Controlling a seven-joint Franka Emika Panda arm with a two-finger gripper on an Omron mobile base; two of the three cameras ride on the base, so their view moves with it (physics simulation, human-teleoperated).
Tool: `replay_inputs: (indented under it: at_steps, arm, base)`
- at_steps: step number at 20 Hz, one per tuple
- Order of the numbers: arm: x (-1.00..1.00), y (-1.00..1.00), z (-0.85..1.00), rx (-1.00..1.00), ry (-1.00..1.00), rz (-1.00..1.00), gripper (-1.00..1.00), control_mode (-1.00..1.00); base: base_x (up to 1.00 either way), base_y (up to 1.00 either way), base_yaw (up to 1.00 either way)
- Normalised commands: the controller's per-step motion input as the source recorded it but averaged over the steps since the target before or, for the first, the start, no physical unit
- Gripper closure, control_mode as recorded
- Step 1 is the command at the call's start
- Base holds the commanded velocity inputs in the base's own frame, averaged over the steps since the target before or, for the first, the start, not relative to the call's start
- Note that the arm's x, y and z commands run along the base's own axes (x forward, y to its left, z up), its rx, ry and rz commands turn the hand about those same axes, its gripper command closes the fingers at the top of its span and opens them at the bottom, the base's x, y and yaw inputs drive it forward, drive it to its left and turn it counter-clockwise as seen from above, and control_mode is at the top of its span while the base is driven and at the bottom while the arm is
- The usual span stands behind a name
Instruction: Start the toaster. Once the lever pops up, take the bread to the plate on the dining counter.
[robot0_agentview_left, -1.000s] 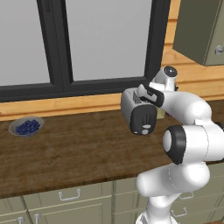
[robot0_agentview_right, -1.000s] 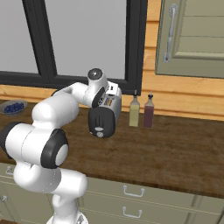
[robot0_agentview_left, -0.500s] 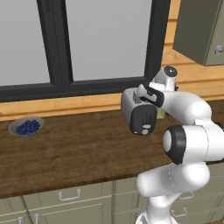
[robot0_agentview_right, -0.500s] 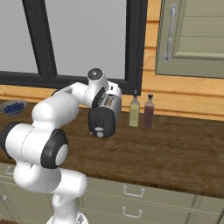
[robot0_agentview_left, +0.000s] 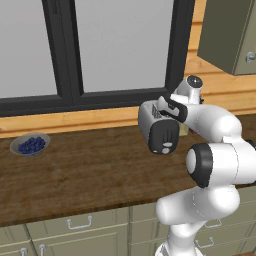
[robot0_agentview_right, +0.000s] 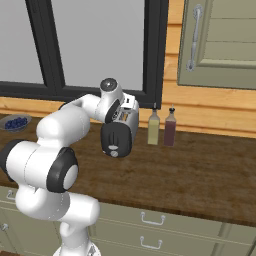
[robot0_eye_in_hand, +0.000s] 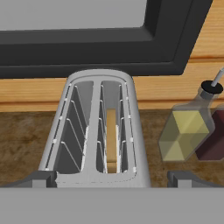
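Hand: my hand (robot0_eye_in_hand: 112, 183) hangs just above the toaster, jaws spread wide and holding nothing; its two dark fingertips (robot0_eye_in_hand: 37, 179) stand at either side of the near end of the toaster top.
Arm: in the left base view my white arm (robot0_agentview_left: 215, 160) bends up from the lower right and reaches over the toaster's back; in the right base view it (robot0_agentview_right: 60, 135) arcs from the lower left to the same spot.
Toaster: the toaster (robot0_agentview_left: 159, 127) stands on the table near the window wall, its dark end panel facing the base cameras; seen also in the right base view (robot0_agentview_right: 119, 131) and from above in the hand view (robot0_eye_in_hand: 94, 131), where two long slots run away from me.
Bread: the bread (robot0_eye_in_hand: 111, 140) sits on edge down in the right-hand slot of the hand view, a tan slice sunk below the rim; the left slot shows only wire guides.
Table: the table (robot0_agentview_left: 75, 175) has a dark brown wood-grain top, with pale green drawers under it.
Bottles: a yellow bottle (robot0_agentview_right: 153, 127) and a dark red bottle (robot0_agentview_right: 170, 127) stand side by side just beside the toaster, against the wall; in the hand view the yellow one (robot0_eye_in_hand: 186, 131) is right of the toaster.
Bowl: a grey bowl (robot0_agentview_left: 30, 145) of blueberries rests on the table well apart from the toaster, toward the left.
Window: a dark-framed window (robot0_agentview_left: 115, 50) rises behind the toaster.
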Motion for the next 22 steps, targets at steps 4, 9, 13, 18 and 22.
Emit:
replay_inputs:
  at_steps: [4, 9, 13, 18, 22]
  arm:
    - [0.0, 0.0, 0.0, 0.0, 0.0, 0.0, -1.0, -1.0]
    - [0.0, 0.0, 0.0, 0.0, 0.0, 0.0, -1.0, -1.0]
    - [0.0, 0.0, 0.0, 0.0, 0.0, 0.0, -1.0, -1.0]
    - [0.0, 0.0, 0.0, 0.0, 0.0, 0.0, -1.0, -1.0]
    - [0.0, 0.0, 0.0, 0.0, 0.0, 0.0, -1.0, -1.0]
  base:
    - [0.0, 0.0, 0.0]
    - [0.0, 0.0, 0.0]
    - [0.0, 0.0, 0.0]
    - [0.0, 0.0, 0.0]
    - [0.0, 0.0, 0.0]
